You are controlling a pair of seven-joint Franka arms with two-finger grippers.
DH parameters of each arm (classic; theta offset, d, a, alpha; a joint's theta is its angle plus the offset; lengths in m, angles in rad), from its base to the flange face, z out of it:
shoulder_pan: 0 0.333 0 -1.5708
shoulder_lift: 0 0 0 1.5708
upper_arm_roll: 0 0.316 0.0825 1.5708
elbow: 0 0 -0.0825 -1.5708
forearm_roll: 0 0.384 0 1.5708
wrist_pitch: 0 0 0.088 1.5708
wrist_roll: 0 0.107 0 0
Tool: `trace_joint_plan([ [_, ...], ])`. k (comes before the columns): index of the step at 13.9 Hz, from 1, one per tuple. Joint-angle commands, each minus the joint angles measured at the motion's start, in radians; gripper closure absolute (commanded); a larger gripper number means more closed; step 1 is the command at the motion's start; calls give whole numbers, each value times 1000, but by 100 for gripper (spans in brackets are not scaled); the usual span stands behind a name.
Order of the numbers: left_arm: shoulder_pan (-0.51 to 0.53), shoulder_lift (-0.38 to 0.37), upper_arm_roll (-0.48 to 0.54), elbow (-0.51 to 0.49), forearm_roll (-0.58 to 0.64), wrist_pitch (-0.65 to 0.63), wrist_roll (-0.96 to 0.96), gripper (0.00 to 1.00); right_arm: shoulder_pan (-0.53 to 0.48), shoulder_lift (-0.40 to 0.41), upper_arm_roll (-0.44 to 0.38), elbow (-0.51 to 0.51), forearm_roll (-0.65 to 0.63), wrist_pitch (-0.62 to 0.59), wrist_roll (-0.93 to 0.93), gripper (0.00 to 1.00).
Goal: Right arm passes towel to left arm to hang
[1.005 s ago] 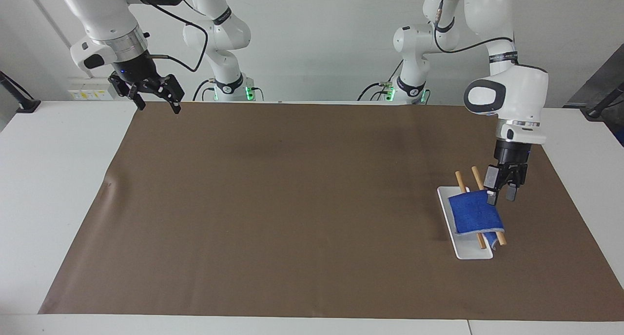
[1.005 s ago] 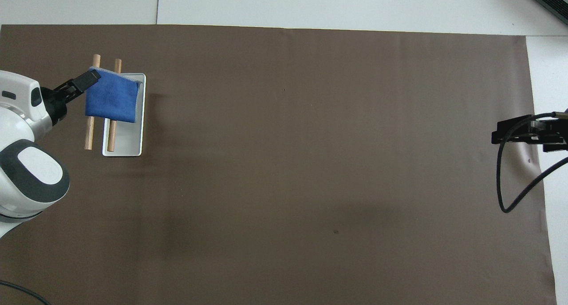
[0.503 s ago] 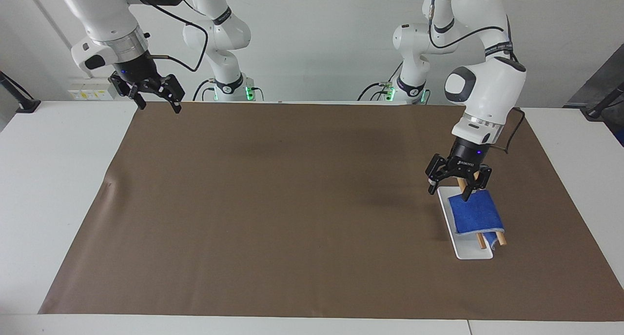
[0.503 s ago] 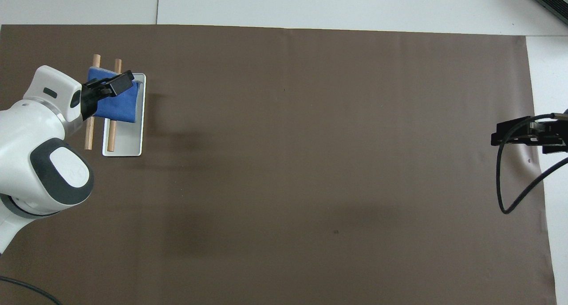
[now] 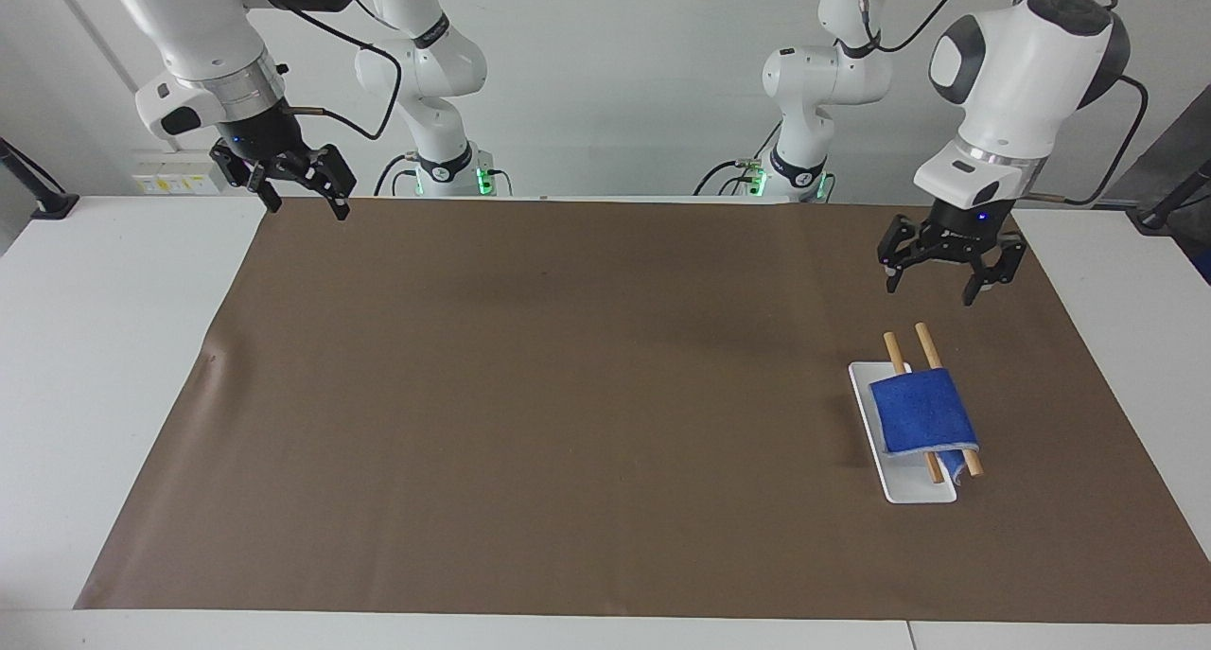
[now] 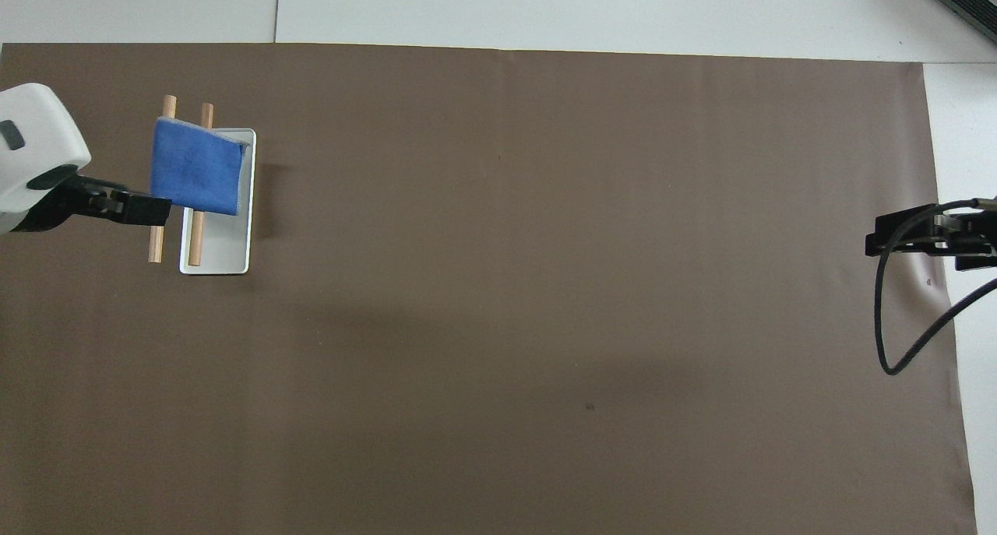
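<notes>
The bright-blue towel (image 5: 922,411) hangs draped over two wooden rods (image 5: 899,347) on a white tray (image 5: 913,489), toward the left arm's end of the table. It also shows in the overhead view (image 6: 195,169). My left gripper (image 5: 930,292) is open and empty, up in the air over the brown mat beside the rods' ends, apart from the towel. In the overhead view the left gripper (image 6: 128,208) overlaps one rod's edge. My right gripper (image 5: 309,211) is open and empty and waits over the mat's corner at the right arm's end.
A brown mat (image 5: 568,395) covers most of the white table (image 5: 95,347). The right gripper (image 6: 927,239) and its looping black cable (image 6: 884,325) show at the overhead view's edge.
My left gripper has left the towel's edge, risen and drawn back toward the robots. The towel stays draped on the rods. The right arm has not moved.
</notes>
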Motion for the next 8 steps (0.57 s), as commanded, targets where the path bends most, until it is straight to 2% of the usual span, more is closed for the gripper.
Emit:
trace_joint_plan([
  [1, 65, 4, -7, 138, 22, -210, 19, 0, -11, -25, 6, -31, -11, 0, 9, 0],
  [3, 76, 44, -7, 232, 19, -290, 21, 0, -11, -25, 3, -31, -10, 1, 7, 0],
  [8, 74, 87, -9, 306, -2, -342, 21, 0, -9, -25, 3, -31, -10, 5, 10, 0],
])
